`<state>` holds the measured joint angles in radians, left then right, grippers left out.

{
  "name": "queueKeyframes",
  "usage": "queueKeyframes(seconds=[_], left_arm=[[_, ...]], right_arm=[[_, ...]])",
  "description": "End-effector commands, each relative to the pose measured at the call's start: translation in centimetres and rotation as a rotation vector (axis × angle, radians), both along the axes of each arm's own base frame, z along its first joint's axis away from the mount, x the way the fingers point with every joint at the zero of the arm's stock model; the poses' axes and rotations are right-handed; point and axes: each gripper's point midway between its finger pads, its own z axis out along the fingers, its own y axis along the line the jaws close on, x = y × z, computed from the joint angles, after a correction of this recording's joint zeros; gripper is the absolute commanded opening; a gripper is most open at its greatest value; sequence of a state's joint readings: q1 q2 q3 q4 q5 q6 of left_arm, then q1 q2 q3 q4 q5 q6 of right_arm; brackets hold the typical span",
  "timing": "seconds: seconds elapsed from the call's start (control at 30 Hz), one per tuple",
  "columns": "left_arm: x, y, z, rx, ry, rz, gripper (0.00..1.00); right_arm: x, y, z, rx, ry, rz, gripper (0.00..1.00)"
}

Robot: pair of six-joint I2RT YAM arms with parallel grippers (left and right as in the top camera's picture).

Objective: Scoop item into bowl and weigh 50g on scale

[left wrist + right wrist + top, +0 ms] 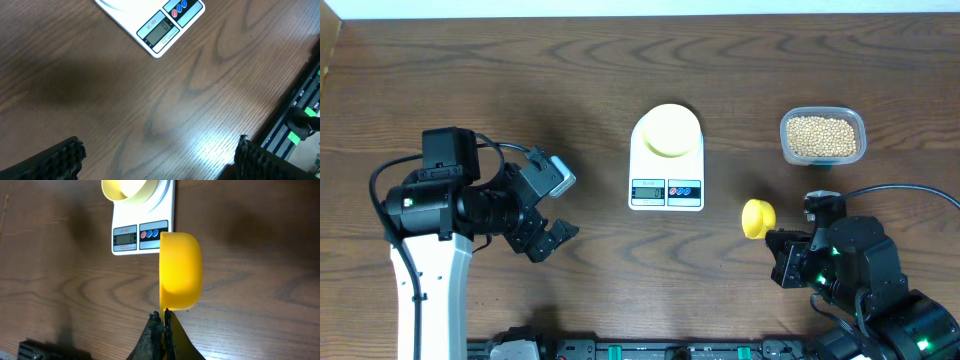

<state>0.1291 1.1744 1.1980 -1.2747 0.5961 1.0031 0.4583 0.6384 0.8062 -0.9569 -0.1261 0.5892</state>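
The pale yellow bowl (669, 131) sits on the upper part of the white scale (666, 187) at the table's middle; both show in the right wrist view, bowl (124, 189) and scale (165, 207). The scale's display end shows in the left wrist view (161, 31). The beige beans (820, 136) fill a clear tub (823, 114) at the right. My right gripper (163, 318) is shut on the handle of a bright yellow scoop (181, 270) (757, 218), held on its side right of the scale. My left gripper (552, 238) is open and empty, left of the scale.
A black rail with green parts (300, 117) runs along the table's front edge. Bare wooden table (520, 90) lies between the left arm and the scale.
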Motion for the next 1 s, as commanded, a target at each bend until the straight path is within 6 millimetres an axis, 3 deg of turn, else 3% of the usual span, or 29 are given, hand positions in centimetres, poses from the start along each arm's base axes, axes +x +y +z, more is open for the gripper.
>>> queueKeyframes(seconds=[0.0, 0.63, 0.97], left_arm=[[-0.1, 0.1, -0.3, 0.007, -0.003, -0.016, 0.98], [-0.1, 0.1, -0.3, 0.007, -0.002, -0.016, 0.98], [-0.1, 0.1, -0.3, 0.007, -0.003, -0.016, 0.98]], right_arm=[[0.1, 0.1, 1.1, 0.049, 0.000, -0.038, 0.01], [0.0, 0.5, 1.3, 0.109, 0.027, -0.065, 0.01], [2.9, -1.5, 2.9, 0.052, -0.117, -0.194, 0.01]])
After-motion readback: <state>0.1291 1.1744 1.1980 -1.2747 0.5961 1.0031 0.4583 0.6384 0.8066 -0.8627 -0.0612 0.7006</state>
